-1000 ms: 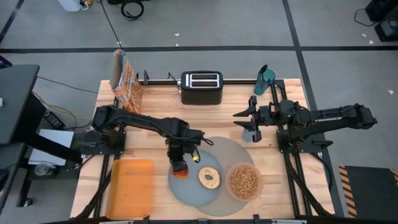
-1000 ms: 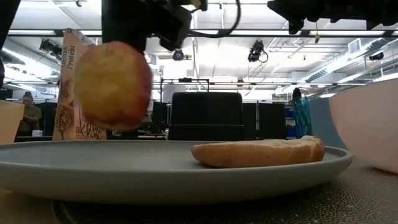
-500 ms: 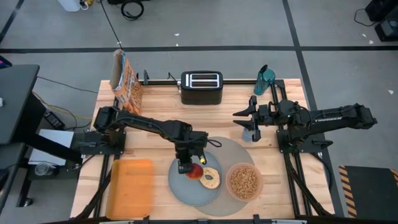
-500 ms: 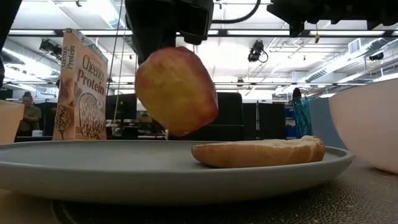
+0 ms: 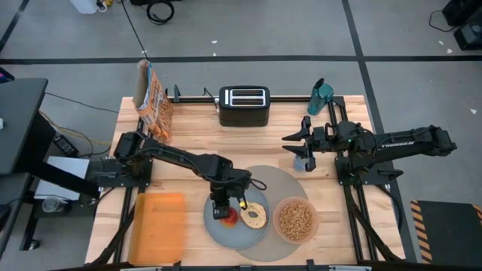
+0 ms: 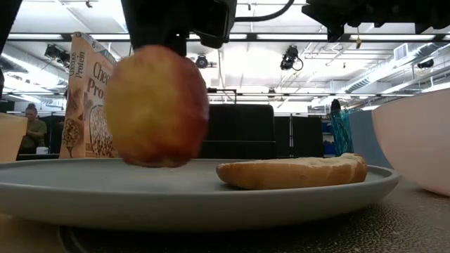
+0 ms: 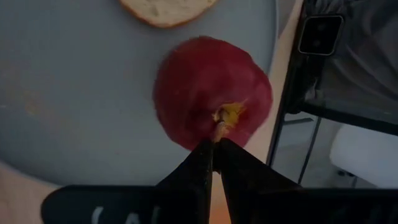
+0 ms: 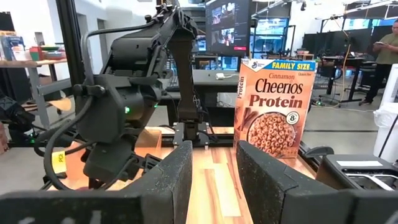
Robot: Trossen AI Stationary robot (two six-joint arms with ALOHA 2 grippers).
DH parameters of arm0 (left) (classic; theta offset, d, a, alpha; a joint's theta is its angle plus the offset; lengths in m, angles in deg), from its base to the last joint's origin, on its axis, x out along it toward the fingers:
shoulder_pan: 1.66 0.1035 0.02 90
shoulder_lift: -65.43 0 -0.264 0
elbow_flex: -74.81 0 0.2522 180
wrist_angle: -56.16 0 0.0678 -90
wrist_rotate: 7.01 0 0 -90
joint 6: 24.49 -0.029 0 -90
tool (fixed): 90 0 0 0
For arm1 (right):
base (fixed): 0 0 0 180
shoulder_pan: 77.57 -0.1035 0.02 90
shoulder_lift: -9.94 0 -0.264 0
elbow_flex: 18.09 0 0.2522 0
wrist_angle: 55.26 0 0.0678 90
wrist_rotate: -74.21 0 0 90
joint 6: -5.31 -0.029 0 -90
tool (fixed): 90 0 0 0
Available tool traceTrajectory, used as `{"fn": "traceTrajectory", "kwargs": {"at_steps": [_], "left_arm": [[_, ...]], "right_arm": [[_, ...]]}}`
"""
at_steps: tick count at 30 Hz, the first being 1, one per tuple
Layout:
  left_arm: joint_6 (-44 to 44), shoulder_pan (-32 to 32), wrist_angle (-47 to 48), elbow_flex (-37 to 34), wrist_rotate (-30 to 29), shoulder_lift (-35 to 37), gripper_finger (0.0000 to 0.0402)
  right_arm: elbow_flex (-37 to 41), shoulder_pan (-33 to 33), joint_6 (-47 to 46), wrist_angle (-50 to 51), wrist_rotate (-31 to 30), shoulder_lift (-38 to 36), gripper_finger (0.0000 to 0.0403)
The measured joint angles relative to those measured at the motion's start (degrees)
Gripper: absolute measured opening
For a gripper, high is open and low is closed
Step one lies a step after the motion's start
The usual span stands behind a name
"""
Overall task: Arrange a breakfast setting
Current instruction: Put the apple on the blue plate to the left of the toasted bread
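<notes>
The grey-blue plate is serving as the landmark here. Just above its near-left part, the left gripper is hanging with its jaws pinched nearly together on the thin stem of the red fruit, so the whole weight is dangling from that stem. In the low view the fruit's underside is hanging a little above the plate's surface. The risk is lying in that grip: the stem could be snapping or slipping free, and a round fruit let go on a shallow plate is likely to be rolling toward the rim or bumping the bagel, which is lying just beside it on the plate's right half. Right of the plate, the pink bowl is holding brown cereal and could be jostled by a runaway fruit. Farther back, well beyond the plate, the right gripper is waiting above the table with its jaws partly apart, holding nothing, and the teal tumbler is standing at the table's far edge.
</notes>
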Motion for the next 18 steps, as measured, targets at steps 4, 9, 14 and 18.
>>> {"fn": "traceTrajectory", "kwargs": {"at_steps": [4,9,14,18], "left_arm": [[0.5,-0.3,0.4,0.0,-0.2,0.0,0.0032],[0.9,-0.3,0.3,0.0,-0.6,0.0,0.0032],[1.5,-0.3,0.4,0.0,-1.4,0.0,0.0032],[2.1,-0.5,0.3,0.0,-1.6,0.0,0.0032]], "right_arm": [[0.0,-0.5,0.1,0.0,0.0,0.0,0.0132],[0.0,-1.2,0.3,0.0,0.0,0.0,0.0132],[0.0,-1.2,0.3,0.0,0.0,0.0,0.0132],[0.0,-1.2,0.3,0.0,0.0,0.0,0.0132]]}}
